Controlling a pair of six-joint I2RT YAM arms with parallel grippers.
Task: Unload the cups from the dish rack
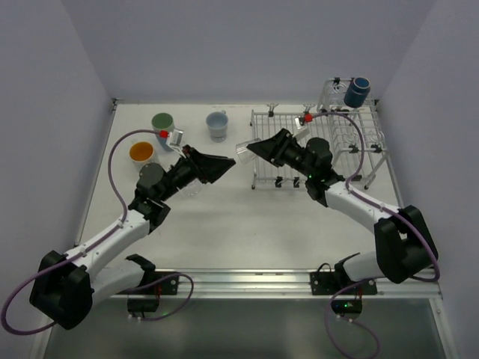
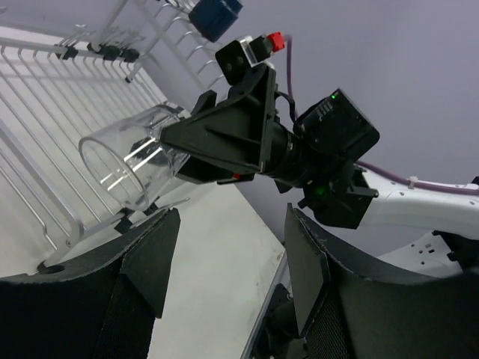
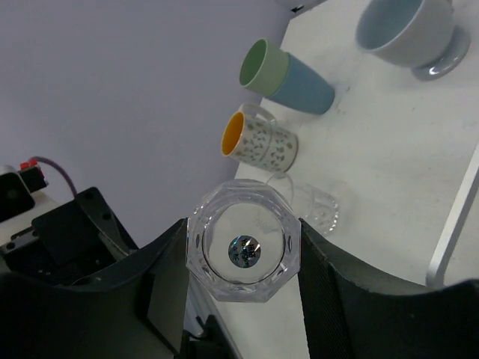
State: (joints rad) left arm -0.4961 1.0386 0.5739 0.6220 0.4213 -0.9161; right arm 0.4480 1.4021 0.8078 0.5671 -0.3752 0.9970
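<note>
The right gripper, clenched on a clear glass, holds it left of the dish rack, apparently offering it to the released left gripper.

Dish rack: thin silver wire, metal, shiny. Clear glass at rack's left edge: transparent, faceted, glossy w/ glints. Right gripper on it: black matt plastic. Table under rack: white, smooth, matt. Green-and-blue tumbler left of rack: prob. satin plastic. Navy mug in rack's raised basket: smooth.
</note>
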